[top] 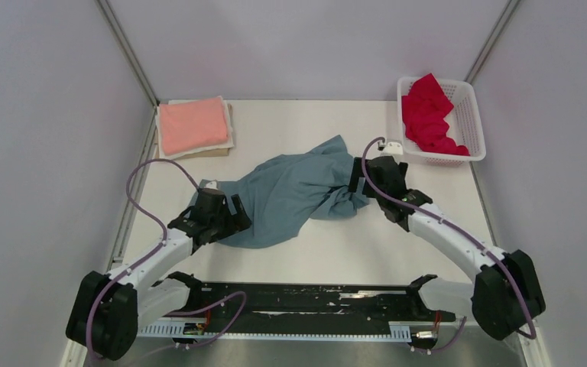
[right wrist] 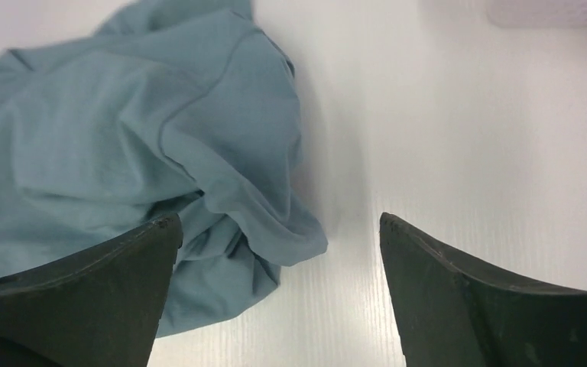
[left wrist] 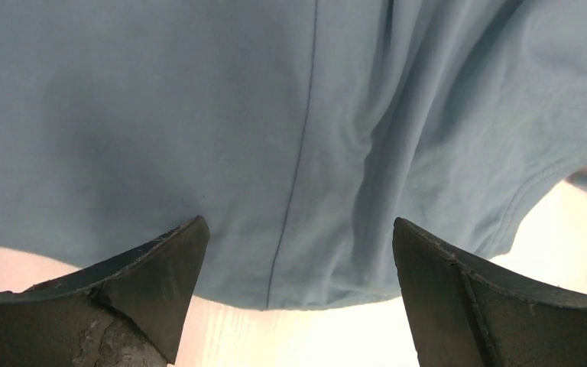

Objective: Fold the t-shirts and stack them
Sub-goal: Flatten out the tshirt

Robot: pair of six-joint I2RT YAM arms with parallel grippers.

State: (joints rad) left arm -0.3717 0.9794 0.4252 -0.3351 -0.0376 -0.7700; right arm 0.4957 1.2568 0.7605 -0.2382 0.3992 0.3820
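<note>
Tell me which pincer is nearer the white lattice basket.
Right. The right pincer is just left of the basket, at the grey-blue t-shirt's right edge; the left pincer is far off at its left end.

Item count:
- T-shirts: three in total. One grey-blue t-shirt [top: 290,195], one salmon-pink t-shirt [top: 192,125], one red t-shirt [top: 426,115].
- Baskets: one white lattice basket [top: 465,115].
- Arms: two, each fitted with one pincer, the left pincer [left wrist: 298,237] and the right pincer [right wrist: 279,225].
- Counters: one counter [top: 351,248].
</note>
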